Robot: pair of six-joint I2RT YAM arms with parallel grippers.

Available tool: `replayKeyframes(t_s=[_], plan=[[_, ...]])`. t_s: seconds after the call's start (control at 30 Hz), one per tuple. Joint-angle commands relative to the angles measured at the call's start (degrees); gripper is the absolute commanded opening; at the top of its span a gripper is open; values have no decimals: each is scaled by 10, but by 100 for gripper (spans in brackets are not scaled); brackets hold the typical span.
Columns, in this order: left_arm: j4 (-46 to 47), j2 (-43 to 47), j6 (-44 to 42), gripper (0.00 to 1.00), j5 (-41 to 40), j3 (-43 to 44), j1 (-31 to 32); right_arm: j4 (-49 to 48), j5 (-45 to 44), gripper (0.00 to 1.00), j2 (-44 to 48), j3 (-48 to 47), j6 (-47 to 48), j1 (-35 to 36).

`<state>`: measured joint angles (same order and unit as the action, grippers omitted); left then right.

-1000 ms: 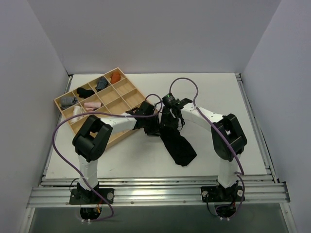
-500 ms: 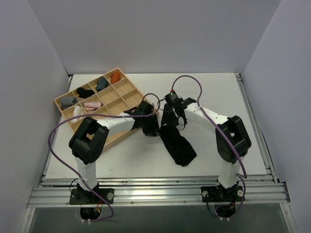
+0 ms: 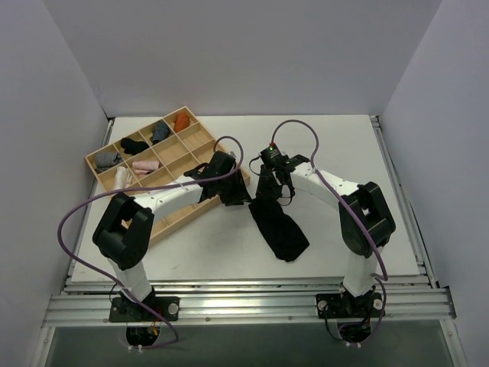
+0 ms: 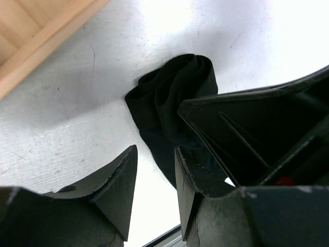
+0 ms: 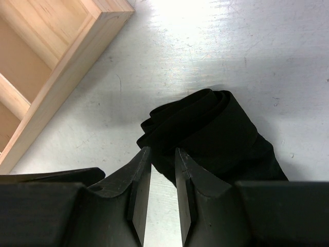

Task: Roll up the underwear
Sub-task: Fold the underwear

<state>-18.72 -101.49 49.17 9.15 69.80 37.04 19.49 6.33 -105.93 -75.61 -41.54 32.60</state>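
underwear — limp, light black cloth on the table between the arms, far end coiled
left gripper and right gripper hover narrowly apart, empty — best pinch the coil's ends; likely to unroll.

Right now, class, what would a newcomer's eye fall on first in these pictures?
The black underwear lies mid-table, its far end curled into a loose roll, stark against the white table. The left claw and right claw both crowd that rolled end. At the far left sits a wooden tray holding small grey, black, pink and orange bundles.
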Motion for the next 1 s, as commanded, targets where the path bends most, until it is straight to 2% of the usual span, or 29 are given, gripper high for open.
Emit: replayKeyframes(t_s=[0.0, 0.2, 0.4, 0.53, 0.97], plan=[[3, -13, 7, 43, 0, 32, -5, 12, -15, 21, 13, 4, 5, -3], [22, -61, 9, 41, 23, 42, -5, 17, -16, 17, 6, -3, 3, -3], [31, -88, 5, 41, 33, 40, -5, 29, -25, 24, 26, -16, 10, -3], [33, -101, 3, 40, 34, 42, -5, 43, -32, 25, 34, -21, 35, -3], [40, -52, 17, 40, 32, 14, -21, 43, -28, 24, 42, 0, 98, -2]])
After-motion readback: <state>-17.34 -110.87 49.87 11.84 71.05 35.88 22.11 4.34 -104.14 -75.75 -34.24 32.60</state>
